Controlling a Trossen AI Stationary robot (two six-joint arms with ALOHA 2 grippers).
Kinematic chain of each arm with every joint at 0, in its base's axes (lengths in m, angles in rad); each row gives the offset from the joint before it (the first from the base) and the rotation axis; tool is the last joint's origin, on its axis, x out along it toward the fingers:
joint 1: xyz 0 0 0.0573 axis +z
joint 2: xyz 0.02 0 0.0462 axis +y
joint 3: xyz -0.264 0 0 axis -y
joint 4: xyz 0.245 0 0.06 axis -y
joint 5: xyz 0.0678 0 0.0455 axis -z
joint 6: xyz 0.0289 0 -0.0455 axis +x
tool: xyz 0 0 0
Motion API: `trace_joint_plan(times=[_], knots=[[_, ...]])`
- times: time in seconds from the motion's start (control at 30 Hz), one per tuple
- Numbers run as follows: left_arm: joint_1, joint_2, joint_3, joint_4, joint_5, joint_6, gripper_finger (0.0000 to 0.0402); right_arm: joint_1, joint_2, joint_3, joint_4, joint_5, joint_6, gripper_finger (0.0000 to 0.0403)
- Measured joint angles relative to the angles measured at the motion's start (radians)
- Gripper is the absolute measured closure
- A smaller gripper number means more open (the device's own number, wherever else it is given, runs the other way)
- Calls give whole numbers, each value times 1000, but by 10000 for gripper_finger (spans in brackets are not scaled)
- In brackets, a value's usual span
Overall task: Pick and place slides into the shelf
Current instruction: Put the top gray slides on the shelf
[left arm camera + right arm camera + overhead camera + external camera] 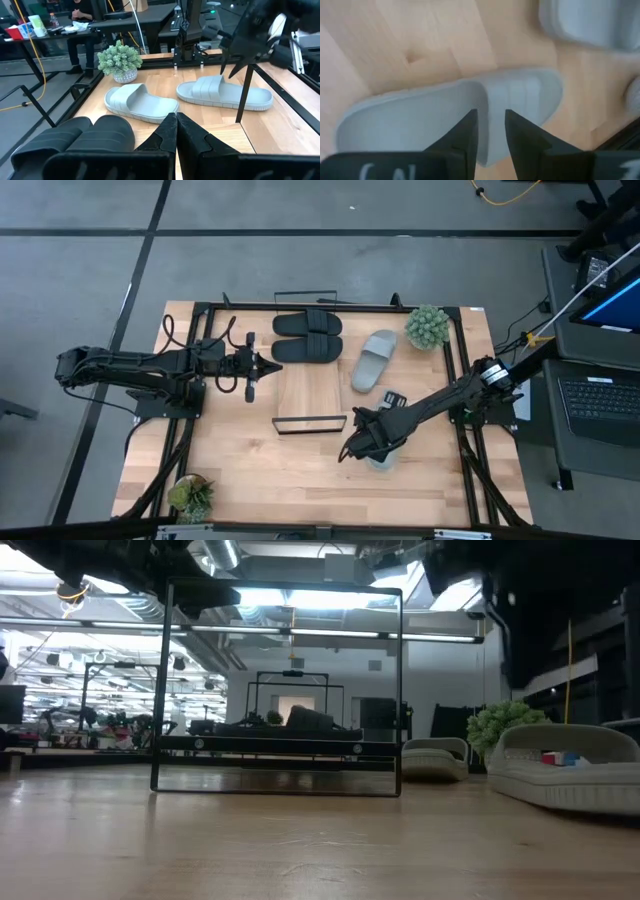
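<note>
The pale-wood shelf (311, 392), a long narrow board with thin black wire end frames, lies mid-table. Two matte black slides (308, 337) sit side by side on its far end. One smooth grey slide (373, 360) lies just right of the shelf; another ribbed grey slide (465, 107) lies nearer, under the right gripper (490, 131), whose fingers stand narrowly apart over its strap. Left of the shelf, the left gripper (276, 367) hovers, fingers pressed together.

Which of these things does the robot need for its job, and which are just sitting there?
For the job:
- two black slides, already on the shelf
- grey slide beside the shelf
- second grey slide, under the right gripper

Just sitting there:
- potted plant at the far corner
- small plant at the near edge
</note>
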Motion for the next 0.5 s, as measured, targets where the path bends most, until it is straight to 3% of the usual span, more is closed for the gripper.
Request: trace_joint_plan(times=[0.23, 0.5], knots=[[0, 0, 0, 0, 0, 0, 401, -55, 0, 138, -59, 89, -116, 310], [0, 0, 0, 0, 0, 0, 401, -191, -55, 229, -56, 188, -355, 395]])
